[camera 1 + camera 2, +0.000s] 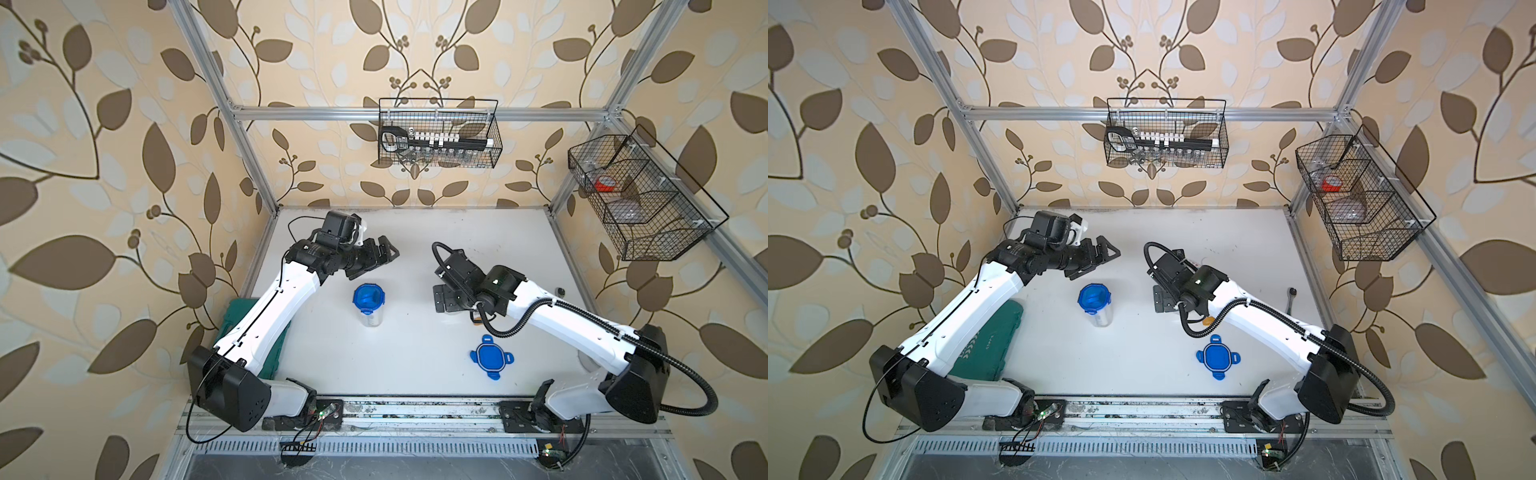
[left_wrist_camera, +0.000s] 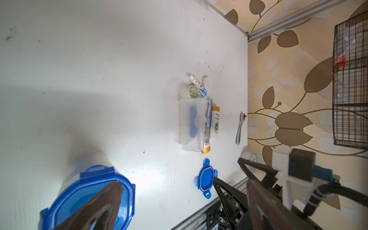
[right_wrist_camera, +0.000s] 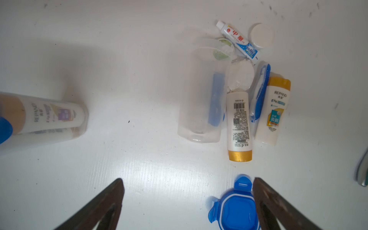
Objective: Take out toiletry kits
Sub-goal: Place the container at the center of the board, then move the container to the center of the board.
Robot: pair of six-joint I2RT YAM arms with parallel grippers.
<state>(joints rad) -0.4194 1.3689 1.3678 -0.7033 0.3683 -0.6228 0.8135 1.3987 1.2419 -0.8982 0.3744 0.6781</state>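
Top views: a lidded jar (image 1: 367,305) is seen upright mid-table, its blue lid (image 1: 1095,297) latched. A loose lid (image 1: 491,357) lies flat near the right arm. The left gripper (image 1: 376,259) hovers beyond the jar, jaws apart, nothing held.

Left wrist view: an emptied jar (image 2: 192,124) lies on its side; spilled toiletries (image 2: 214,122) rest touching and just beside it. A ratchet (image 2: 240,127) lies near the table edge.

Right wrist view: the right gripper (image 3: 188,205) is spread wide, empty. A second kit (image 3: 53,115) is visible inside the closed jar. A blue toothbrush (image 3: 216,99) appears to remain in the tipped jar.

Judgement: the latched lid's tabs should be released one at a time, with the jar steadied by the other arm.
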